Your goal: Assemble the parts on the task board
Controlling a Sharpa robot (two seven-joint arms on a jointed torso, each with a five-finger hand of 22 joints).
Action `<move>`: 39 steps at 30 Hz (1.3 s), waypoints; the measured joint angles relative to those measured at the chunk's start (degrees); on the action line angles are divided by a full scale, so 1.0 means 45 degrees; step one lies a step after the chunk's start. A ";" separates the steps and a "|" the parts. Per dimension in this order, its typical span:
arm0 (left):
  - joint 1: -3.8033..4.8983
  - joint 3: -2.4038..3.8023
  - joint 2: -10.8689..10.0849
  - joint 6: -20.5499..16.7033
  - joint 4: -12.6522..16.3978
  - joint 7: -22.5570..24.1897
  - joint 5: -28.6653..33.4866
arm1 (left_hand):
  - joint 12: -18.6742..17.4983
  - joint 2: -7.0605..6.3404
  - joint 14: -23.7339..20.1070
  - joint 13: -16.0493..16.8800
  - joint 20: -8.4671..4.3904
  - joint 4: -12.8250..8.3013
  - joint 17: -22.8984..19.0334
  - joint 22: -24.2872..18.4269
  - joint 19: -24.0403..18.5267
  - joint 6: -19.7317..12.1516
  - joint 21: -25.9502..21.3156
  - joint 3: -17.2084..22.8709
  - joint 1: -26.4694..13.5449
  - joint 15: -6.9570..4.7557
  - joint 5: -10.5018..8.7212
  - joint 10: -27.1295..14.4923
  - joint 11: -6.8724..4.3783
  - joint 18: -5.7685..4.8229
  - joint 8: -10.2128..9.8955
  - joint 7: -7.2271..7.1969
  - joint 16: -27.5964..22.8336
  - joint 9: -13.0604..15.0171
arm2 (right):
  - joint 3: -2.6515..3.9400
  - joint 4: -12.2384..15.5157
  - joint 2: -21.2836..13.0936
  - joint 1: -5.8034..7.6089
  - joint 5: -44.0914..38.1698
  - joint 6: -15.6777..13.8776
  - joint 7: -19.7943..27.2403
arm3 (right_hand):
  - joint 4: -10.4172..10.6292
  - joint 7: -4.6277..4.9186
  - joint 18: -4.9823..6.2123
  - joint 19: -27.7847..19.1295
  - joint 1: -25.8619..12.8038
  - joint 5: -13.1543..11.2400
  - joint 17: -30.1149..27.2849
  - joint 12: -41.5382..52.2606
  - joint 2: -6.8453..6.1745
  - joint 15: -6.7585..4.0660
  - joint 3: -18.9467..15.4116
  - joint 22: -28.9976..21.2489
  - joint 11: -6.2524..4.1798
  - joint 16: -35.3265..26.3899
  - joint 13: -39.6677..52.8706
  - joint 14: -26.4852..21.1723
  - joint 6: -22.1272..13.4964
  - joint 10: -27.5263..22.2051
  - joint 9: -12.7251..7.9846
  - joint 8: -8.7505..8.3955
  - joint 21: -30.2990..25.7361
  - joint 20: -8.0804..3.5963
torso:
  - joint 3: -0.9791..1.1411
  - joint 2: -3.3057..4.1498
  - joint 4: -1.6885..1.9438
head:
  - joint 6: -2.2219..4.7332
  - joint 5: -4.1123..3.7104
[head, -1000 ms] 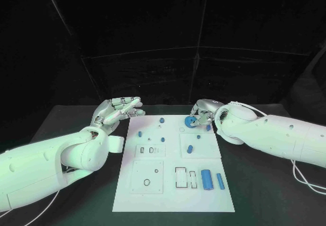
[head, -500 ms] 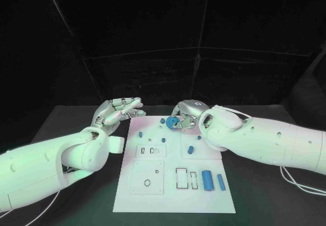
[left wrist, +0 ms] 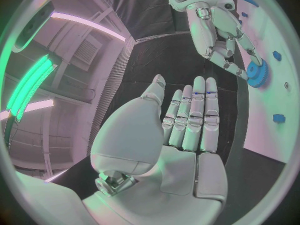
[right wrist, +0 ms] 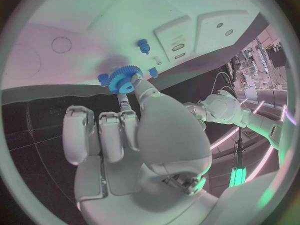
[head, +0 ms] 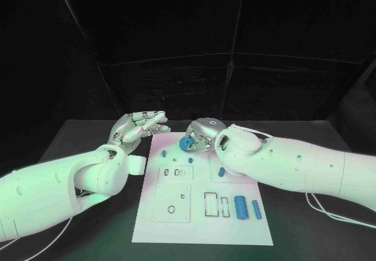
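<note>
My right hand point(head: 202, 132) pinches a blue toothed gear point(head: 188, 143) above the far left part of the white task board point(head: 200, 217). That gear point(right wrist: 124, 80) shows at the fingertips of my right hand point(right wrist: 134, 135), and again as the gear point(left wrist: 255, 73) in the left wrist view. My left hand point(head: 139, 126) hovers beyond the board's far left corner, fingers straight and together, nothing in it; the same left hand point(left wrist: 181, 130) is flat in its own wrist view. Small blue pegs point(head: 164, 154) stand on the board near the gear.
Two blue cylinders point(head: 240, 207) lie at the board's near right beside two rectangular slots point(head: 210, 204). A blue oblong part point(head: 221, 172) sits mid-board. A plate with round holes point(head: 172, 202) is at the near left. Black table point(head: 94, 239) surrounds the board.
My right hand has carried the gear leftward across the far end of the board, from the far right side toward the far left. The left hand has stayed put.
</note>
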 measured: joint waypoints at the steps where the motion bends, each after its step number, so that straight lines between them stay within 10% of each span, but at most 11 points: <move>1: 0.0000 0.0000 0.0002 0.0000 0.0000 0.0000 0.0000 | 0.0000 0.0000 0.0000 0.0000 0.0000 0.0000 0.0000 0.0000 0.0000 0.0000 0.0000 0.0000 0.0000 0.0000 0.0000 0.0000 0.0000 0.0000 0.0000 0.0000 0.0000 0.0000 | -0.0001 -0.0076 0.0066 -0.0015 -0.0015 0.0018 0.0000 | 0.0000 0.0000 0.0000 0.0000 0.0000 0.0000 0.0000 0.0000 -0.0001 0.0000 0.0000 0.0000 0.0000 0.0000 0.0000 0.0000 -0.0001 0.0000 0.0000 -0.0001 0.0000 0.0000 | 0.0000 0.0000 0.0000 | -0.0007 0.0011; 14: 0.0000 0.0000 0.0024 0.0004 0.0002 0.0000 0.0000 | 0.0000 0.0000 0.0000 0.0000 0.0000 0.0001 -0.0002 0.0001 0.0000 -0.0001 0.0000 0.0000 0.0000 0.0000 0.0000 0.0000 0.0000 0.0001 0.0000 0.0000 0.0000 0.0000 | -0.0005 -0.0852 0.0629 -0.0104 -0.0154 0.0275 -0.0035 | -0.0049 0.0030 0.0002 0.0000 -0.0301 0.0001 0.0000 -0.0163 -0.0304 0.0001 0.0365 -0.0001 0.0001 0.0000 0.0000 0.0001 0.0036 0.0000 0.0002 -0.0323 0.0000 0.0000 | 0.0011 -0.0009 -0.0026 | -0.0067 0.0039; 24: 0.0001 0.0001 0.0024 0.0006 0.0007 -0.0002 0.0000 | 0.0000 0.0000 0.0000 -0.0001 0.0000 0.0001 -0.0002 0.0002 0.0000 -0.0001 0.0000 0.0001 0.0000 0.0000 0.0000 0.0000 0.0000 0.0000 0.0000 0.0000 0.0000 0.0000 | -0.0005 -0.1107 0.0789 -0.0113 -0.0196 0.0510 -0.0149 | -0.0118 0.0178 0.0003 -0.0122 -0.0723 -0.0224 -0.0002 -0.0708 -0.0722 0.0258 0.0677 -0.0001 0.0368 0.0000 0.0000 0.0024 -0.0765 -0.0367 -0.0061 -0.1257 0.0000 0.0254 | 0.0017 -0.0016 -0.0034 | -0.0095 0.0059; 39: 0.0001 0.0001 0.0021 0.0007 0.0011 -0.0002 0.0000 | -0.0066 0.0000 0.0000 0.0000 0.0000 -0.0034 0.0022 -0.0014 0.0000 -0.0001 -0.0048 0.0036 0.0000 0.0000 0.0000 0.0000 0.0000 -0.0001 0.0000 -0.0001 -0.0048 0.0000 | -0.0005 -0.1223 0.0860 -0.0112 -0.0209 0.0820 -0.0315 | 0.0412 0.0286 0.0004 -0.0182 -0.2018 -0.0058 -0.0002 -0.0891 -0.0937 0.0348 0.0223 -0.0002 0.0528 0.0000 0.0000 0.0024 -0.1453 -0.0527 -0.0022 -0.1289 0.0000 0.0412 | 0.0021 -0.0016 -0.0043 | -0.0114 0.0049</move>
